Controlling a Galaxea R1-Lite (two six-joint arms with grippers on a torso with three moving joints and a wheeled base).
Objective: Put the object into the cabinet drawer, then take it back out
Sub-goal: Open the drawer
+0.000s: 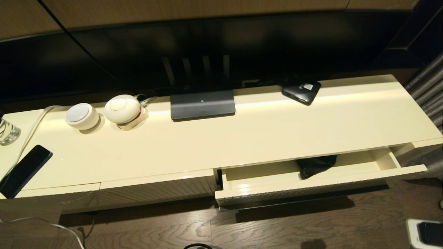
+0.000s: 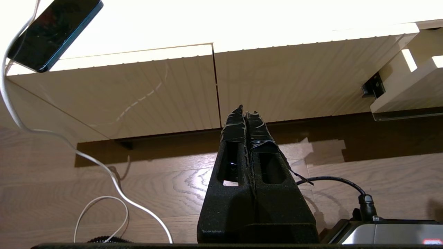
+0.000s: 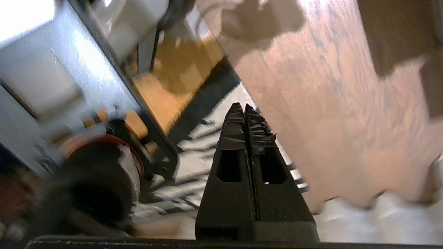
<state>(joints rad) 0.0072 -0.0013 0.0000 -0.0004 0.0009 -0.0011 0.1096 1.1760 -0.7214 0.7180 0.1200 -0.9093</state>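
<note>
the left gripper [image 2: 245,112] hangs low over the wooden floor [image 2: 173,180] in front of the cabinet, its 2 black taped fingers pressed together with nothing between them. a white cable [image 2: 69,147] trails across the floor beside it. the right gripper [image 3: 245,107] also points down at the floor, near the robot's own base, its fingers pressed together and empty; neither gripper shows in the head view.

nearest on the cabinet, the drawer [image 1: 311,183] stands pulled out on the right side, its ribbed cream front facing the robot. the black umbrella [image 1: 316,165] lies inside it, toward the back, with part of its rumpled fabric hidden under the edge of the cabinet top [image 1: 263,135]. to the left of the drawer is a closed ribbed front panel [image 1: 155,190].

on the glossy cream top, a dark phone [image 1: 25,170] lies at the near left corner, with a glass [image 1: 7,131] behind it. farther back sit 2 round white devices [image 1: 82,116] side by side, a dark grey flat box [image 1: 202,104] in the middle, and a small black box with a white label [image 1: 301,90] to the right. a large dark screen [image 1: 193,45] rises behind everything.
</note>
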